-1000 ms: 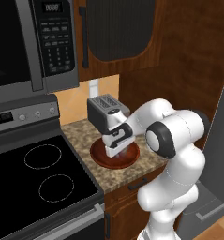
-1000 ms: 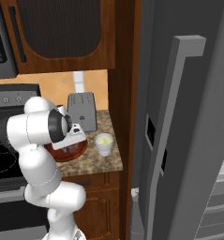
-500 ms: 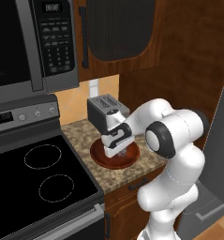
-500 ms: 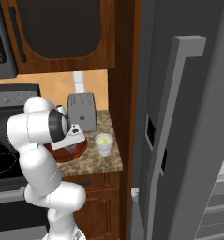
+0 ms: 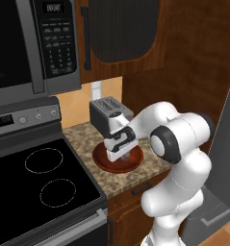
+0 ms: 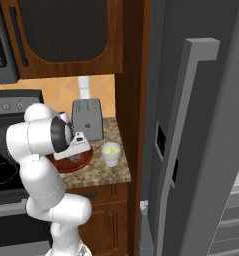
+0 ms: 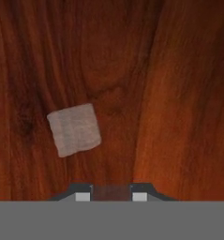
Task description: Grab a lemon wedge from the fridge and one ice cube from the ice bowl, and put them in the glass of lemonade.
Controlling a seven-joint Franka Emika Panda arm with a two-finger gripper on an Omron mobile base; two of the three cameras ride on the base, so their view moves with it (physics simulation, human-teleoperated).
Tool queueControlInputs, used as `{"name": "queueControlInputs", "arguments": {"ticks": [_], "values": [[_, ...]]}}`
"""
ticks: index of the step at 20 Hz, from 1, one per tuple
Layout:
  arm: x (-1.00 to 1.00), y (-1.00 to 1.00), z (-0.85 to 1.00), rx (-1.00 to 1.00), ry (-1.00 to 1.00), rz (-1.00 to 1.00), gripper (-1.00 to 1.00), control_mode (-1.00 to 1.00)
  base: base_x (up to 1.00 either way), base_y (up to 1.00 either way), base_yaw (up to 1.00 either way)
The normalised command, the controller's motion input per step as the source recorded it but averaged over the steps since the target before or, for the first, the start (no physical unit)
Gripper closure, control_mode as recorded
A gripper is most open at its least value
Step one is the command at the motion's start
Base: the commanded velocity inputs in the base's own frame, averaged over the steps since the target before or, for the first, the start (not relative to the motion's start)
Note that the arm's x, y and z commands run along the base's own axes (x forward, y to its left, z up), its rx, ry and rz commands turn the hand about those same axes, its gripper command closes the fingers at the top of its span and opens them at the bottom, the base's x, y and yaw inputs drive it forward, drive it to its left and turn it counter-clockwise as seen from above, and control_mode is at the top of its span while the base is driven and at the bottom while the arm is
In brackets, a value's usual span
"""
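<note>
Down inside the ice bowl (image 5: 99, 158), the gripper (image 7: 111, 193) sits on the wooden floor, jaws about an ice cube's width apart; whether anything is held cannot be told. One ice cube (image 7: 74, 129) lies loose beside it, toward the middle.

We see a glossy white arm (image 5: 184, 144) built from rounded, bulbous segments, each one swelling like a smooth shell. At the elbow sits a white round joint cap (image 5: 163, 142) ringed in black; from the right base view the same kind of ring (image 6: 60, 134) shows as a dark band on the white casing. The hand (image 5: 120, 143) is a white boxy block with a black band across it. In the hand view, we make out the gripper (image 7: 111, 193), two small dark tips with pale square pads.
</note>
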Motion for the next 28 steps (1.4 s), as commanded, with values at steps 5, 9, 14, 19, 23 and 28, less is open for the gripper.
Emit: {"name": "queueControlInputs", "arguments": {"ticks": [5,9,14,19,23,28], "values": [[-0.35,0.00,0.11,0.00,-0.19,0.00,1.00,-1.00,0.00,0.00,0.00],[-0.35,0.00,0.27,0.00,-0.23,0.00,1.00,-1.00,0.00,0.00,0.00],[-0.25,0.00,0.52,0.00,-0.20,-0.01,1.00,-1.00,0.00,0.00,0.00],[-0.23,0.00,0.68,0.00,-0.22,-0.04,1.00,-1.00,0.00,0.00,0.00],[-0.29,-0.02,0.72,0.00,-0.27,-0.07,1.00,-1.00,0.00,0.00,0.00],[-0.20,-0.19,0.66,0.00,-0.19,-0.08,1.00,-1.00,0.00,0.00,0.00]]}}
